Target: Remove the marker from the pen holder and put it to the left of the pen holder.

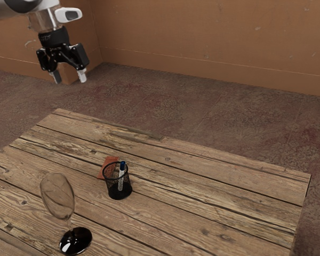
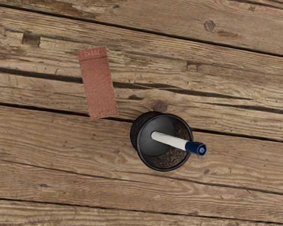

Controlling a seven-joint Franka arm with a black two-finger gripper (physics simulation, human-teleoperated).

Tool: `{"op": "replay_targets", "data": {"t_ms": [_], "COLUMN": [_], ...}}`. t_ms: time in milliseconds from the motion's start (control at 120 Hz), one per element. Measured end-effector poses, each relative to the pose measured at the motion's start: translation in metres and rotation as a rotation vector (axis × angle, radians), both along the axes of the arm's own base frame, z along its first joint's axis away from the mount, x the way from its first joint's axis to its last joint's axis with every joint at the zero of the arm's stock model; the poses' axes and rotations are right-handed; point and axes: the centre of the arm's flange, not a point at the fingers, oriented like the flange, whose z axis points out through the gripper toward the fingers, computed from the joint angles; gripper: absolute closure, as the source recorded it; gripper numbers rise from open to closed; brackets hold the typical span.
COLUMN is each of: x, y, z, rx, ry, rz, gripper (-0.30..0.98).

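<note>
High above the table, toward the upper left of the exterior view, my gripper (image 1: 69, 78) is open, its two fingertips apart with nothing between them. A black mesh pen holder (image 1: 119, 191) stands upright on the table, well below the gripper. Inside it leans a white marker (image 1: 121, 178) with a blue cap sticking out above the rim. Seen from above in the wrist view, the marker (image 2: 172, 141) slants across the round pen holder (image 2: 142, 151), its blue end reaching past the rim.
A reddish flat packet (image 2: 98, 84) lies beside the pen holder; in the exterior view the packet (image 1: 106, 168) is partly behind it. A stemmed glass (image 1: 57, 198) with a dark base stands near the exterior view's lower left. Both rest on the wooden plank table (image 1: 224, 194).
</note>
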Motion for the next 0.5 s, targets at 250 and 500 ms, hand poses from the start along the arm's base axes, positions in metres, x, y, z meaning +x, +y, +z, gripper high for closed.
{"op": "replay_targets", "data": {"t_ms": [250, 500], "x": [0.062, 0.081], "y": [-0.020, -0.048], "z": [-0.167, -0.264], "rx": [0.047, 0.040], "ry": [0.297, 0.456], "rz": [0.000, 0.038], "gripper": [0.02, 0.02]}}
